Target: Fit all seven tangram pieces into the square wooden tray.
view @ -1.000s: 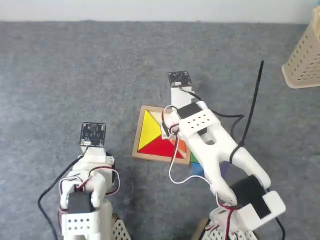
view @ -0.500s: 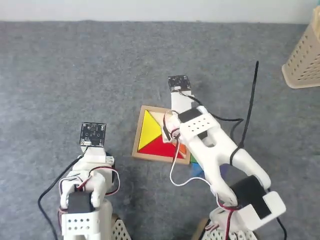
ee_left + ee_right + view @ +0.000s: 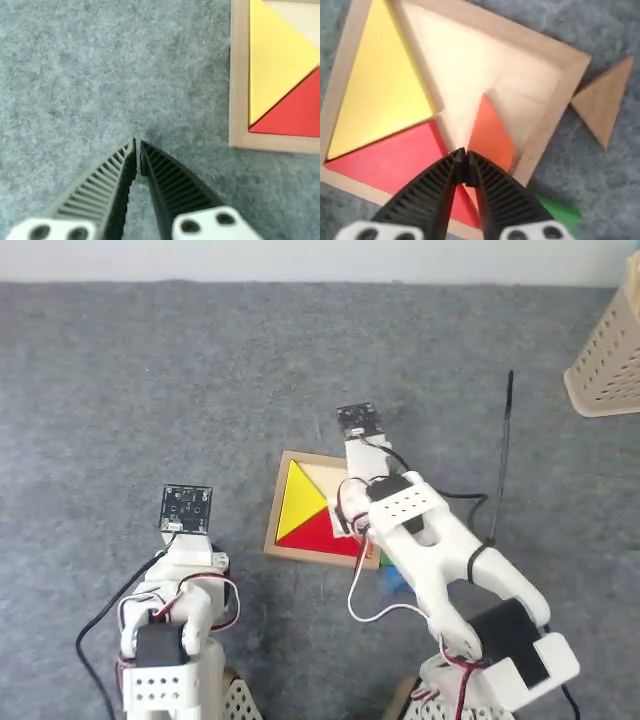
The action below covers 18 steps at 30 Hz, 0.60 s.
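The square wooden tray [image 3: 283, 540] lies mid-table with a yellow triangle [image 3: 295, 502] and a red triangle [image 3: 322, 533] seated in it. In the right wrist view an orange piece [image 3: 492, 135] lies in the tray [image 3: 555, 75] beside the red triangle [image 3: 390, 165] and the yellow one [image 3: 385, 95]. My right gripper [image 3: 464, 156] is shut just over the seam between red and orange, holding nothing. A brown triangle [image 3: 605, 97] and a green piece [image 3: 555, 212] lie outside the tray. My left gripper [image 3: 137, 146] rests shut on the carpet, a little off the tray's corner [image 3: 240, 100].
A blue piece [image 3: 396, 580] peeks out under the right arm [image 3: 405, 508] beside the tray. A beige perforated basket [image 3: 610, 350] stands at the far right edge. A thin black stick [image 3: 500, 460] rises beside the right arm. Grey carpet lies open to the left and at the back.
The right arm has drawn back toward its base and shifted over the tray, now covering the orange piece in the high view. The left arm has not moved.
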{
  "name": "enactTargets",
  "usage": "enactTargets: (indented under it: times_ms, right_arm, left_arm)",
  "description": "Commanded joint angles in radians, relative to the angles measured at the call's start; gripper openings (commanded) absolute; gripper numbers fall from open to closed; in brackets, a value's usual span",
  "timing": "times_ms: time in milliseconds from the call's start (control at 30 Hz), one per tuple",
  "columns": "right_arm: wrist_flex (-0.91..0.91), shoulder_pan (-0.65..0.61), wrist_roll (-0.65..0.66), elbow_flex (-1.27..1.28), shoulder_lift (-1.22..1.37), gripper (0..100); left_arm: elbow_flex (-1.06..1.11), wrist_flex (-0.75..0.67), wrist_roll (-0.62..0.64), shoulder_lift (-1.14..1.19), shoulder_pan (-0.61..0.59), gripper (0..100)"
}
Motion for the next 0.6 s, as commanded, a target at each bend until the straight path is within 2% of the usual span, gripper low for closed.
enactTargets:
  times_ms: [0,267,567]
  right_arm:
    - [-0.012,0.045,0.021,0.008,-0.041,0.6]
    - [0.025,0.041,0.057,0.006,-0.051,0.6]
    - [0.033,0.038,0.084,0.084,-0.243,0.6]
  left_arm:
    - [-0.010,0.008,-0.003,-0.018,0.003,2]
    - [-0.010,0.008,-0.003,-0.018,0.003,2]
    - [-0.010,0.008,-0.003,-0.018,0.003,2]
